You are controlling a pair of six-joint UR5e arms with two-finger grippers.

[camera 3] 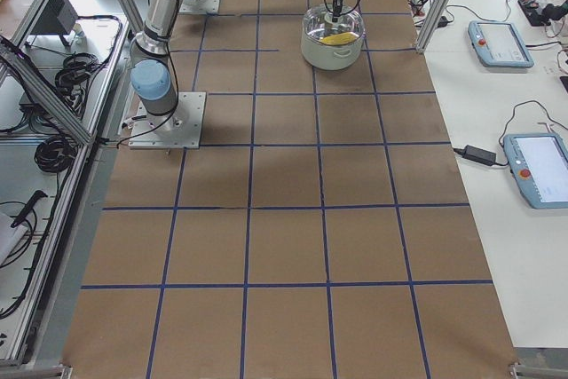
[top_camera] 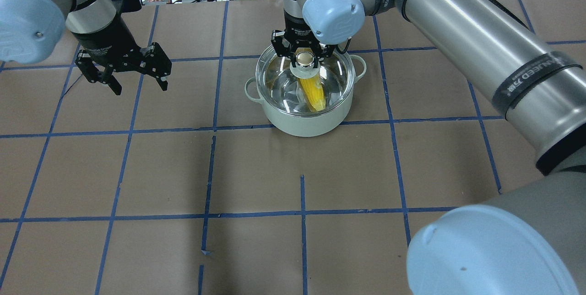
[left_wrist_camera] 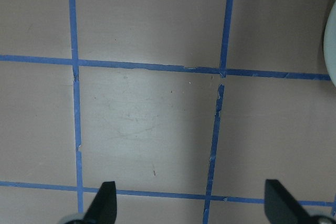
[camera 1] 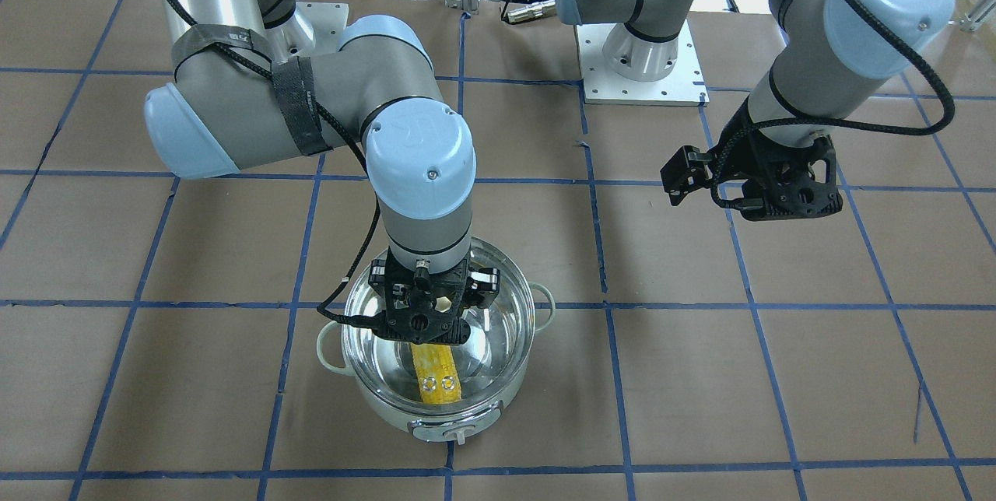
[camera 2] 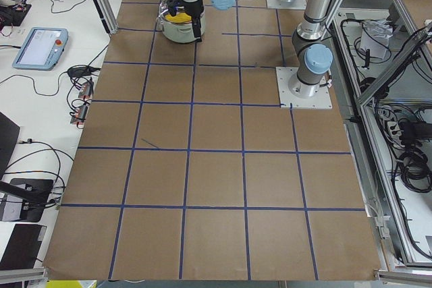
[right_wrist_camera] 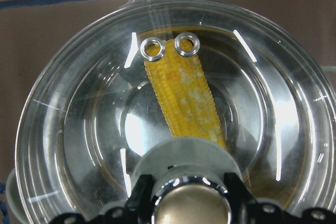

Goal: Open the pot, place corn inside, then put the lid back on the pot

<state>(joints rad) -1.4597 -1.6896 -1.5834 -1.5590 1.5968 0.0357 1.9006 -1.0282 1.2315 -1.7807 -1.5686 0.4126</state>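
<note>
Right gripper (top_camera: 305,58) clamps the round clear glass lid (right_wrist_camera: 79,129) by its knob (right_wrist_camera: 191,211); beneath, the yellow corn cob (right_wrist_camera: 181,98) lies lengthwise toward the vent rings (right_wrist_camera: 154,49). Left gripper (top_camera: 139,84) hangs with fingers spread.

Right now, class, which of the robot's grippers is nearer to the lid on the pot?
Right. The right gripper sits directly above the lid, clasping its knob. The left gripper hangs open over the table, well off to the pot's side.

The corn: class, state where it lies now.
At the overhead view's upper centre, the corn lies inside the pot, under the lid gripped by the right gripper.
</note>
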